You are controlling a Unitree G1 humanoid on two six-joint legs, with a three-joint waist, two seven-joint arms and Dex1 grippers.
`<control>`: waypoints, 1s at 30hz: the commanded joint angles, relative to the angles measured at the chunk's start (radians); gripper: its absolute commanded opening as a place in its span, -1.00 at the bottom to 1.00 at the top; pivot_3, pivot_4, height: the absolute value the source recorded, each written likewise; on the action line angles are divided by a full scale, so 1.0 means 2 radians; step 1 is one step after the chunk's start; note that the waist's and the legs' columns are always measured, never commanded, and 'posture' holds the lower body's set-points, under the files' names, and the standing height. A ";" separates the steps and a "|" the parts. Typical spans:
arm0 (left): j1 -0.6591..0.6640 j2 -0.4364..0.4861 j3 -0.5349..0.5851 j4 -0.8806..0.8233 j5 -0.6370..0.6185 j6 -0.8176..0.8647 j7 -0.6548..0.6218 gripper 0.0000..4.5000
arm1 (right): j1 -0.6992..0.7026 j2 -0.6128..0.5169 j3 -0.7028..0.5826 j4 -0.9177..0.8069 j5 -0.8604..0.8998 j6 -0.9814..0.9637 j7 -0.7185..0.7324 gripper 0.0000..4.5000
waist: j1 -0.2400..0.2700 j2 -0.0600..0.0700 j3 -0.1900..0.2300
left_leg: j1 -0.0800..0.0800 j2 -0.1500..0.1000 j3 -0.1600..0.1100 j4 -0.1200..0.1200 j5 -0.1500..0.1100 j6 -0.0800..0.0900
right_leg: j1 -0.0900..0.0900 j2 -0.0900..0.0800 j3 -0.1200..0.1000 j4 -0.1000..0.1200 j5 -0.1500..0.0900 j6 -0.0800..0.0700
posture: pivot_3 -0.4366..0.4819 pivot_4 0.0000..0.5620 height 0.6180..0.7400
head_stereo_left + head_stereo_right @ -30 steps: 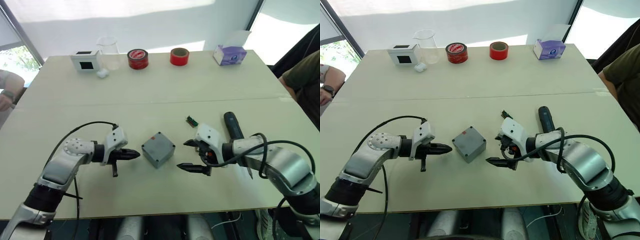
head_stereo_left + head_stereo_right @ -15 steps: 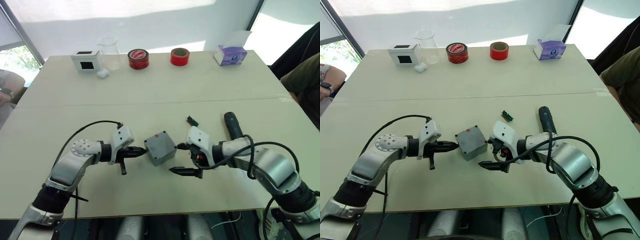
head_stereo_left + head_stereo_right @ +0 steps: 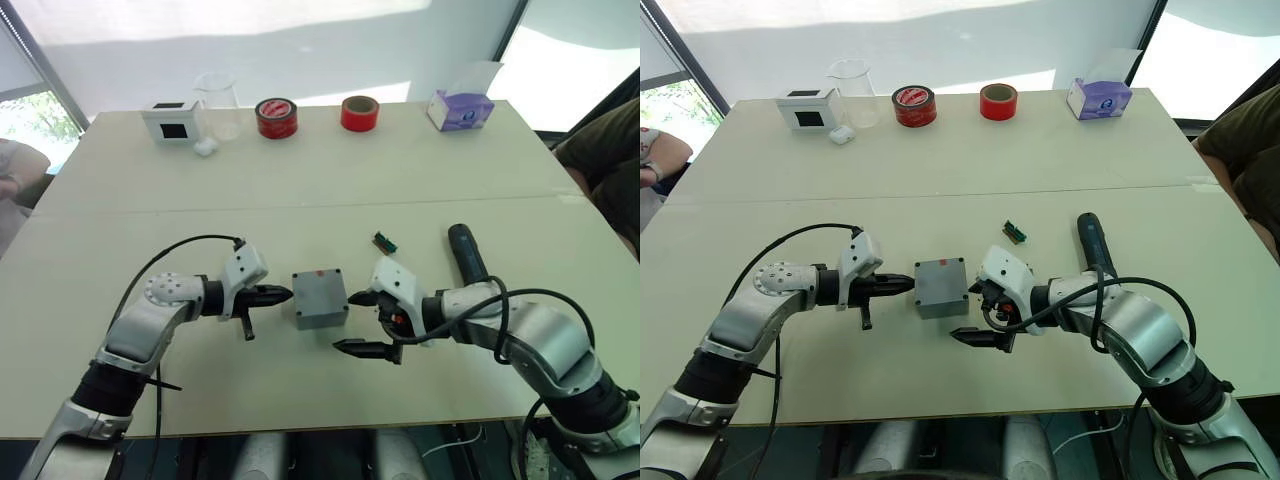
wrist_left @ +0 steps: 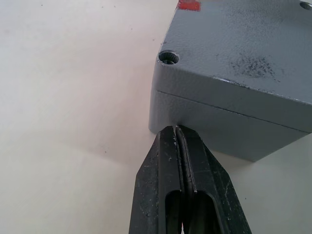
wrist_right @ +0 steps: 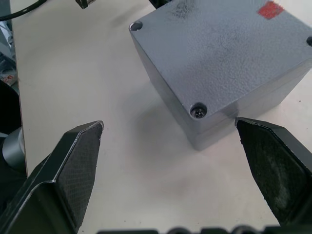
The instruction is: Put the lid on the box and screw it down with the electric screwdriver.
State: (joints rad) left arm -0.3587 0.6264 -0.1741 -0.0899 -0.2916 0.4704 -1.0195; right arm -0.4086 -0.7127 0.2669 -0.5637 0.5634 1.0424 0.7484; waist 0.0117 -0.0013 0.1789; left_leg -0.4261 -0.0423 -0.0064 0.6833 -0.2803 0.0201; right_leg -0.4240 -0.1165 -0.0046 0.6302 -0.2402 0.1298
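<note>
The clenched left gripper (image 3: pixel 281 295) is touching the box (image 3: pixel 320 298); opposite, just beside the box, the right gripper (image 3: pixel 362 320) is gaping, released.

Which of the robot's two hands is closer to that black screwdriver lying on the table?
The right. Its open end effector sits beside the box, a short way from the screwdriver; the shut left end effector is across the box.
</note>
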 commanded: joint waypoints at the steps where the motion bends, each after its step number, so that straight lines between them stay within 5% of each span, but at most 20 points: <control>1: -0.002 0.001 0.009 -0.011 -0.001 -0.009 0.002 -1.00 | -0.001 0.005 -0.012 -0.020 0.009 0.000 -0.003 0.98 | 0.000 0.000 0.000 | 0.000 0.000 0.000 0.000 0.000 0.000 | 0.000 0.000 0.000 0.000 0.000 0.000 | -0.05 -0.47 1.00; 20: -0.025 -0.013 0.008 0.002 0.003 -0.018 0.015 -1.00 | -0.001 0.015 -0.030 -0.020 0.016 0.009 -0.024 0.98 | 0.000 0.000 0.000 | 0.000 0.000 0.000 0.000 0.000 0.000 | 0.000 0.000 0.000 0.000 0.000 0.000 | -0.05 -0.47 1.00; 30: -0.037 0.001 0.078 -0.018 -0.066 0.033 0.011 -1.00 | 0.002 -0.037 -0.128 0.071 0.000 -0.069 0.012 0.98 | -0.001 -0.001 0.000 | 0.000 0.000 0.000 0.000 0.000 0.000 | 0.000 0.000 0.000 0.000 0.000 0.000 | -0.05 -0.47 1.00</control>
State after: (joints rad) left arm -0.4022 0.6140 -0.0875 -0.0815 -0.3584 0.5006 -0.9955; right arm -0.3898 -0.7830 0.0462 -0.4639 0.5690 0.9572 0.7494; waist 0.0101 -0.0024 0.1785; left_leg -0.4257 -0.0422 -0.0064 0.6833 -0.2803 0.0201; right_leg -0.4237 -0.1160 -0.0046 0.6305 -0.2402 0.1299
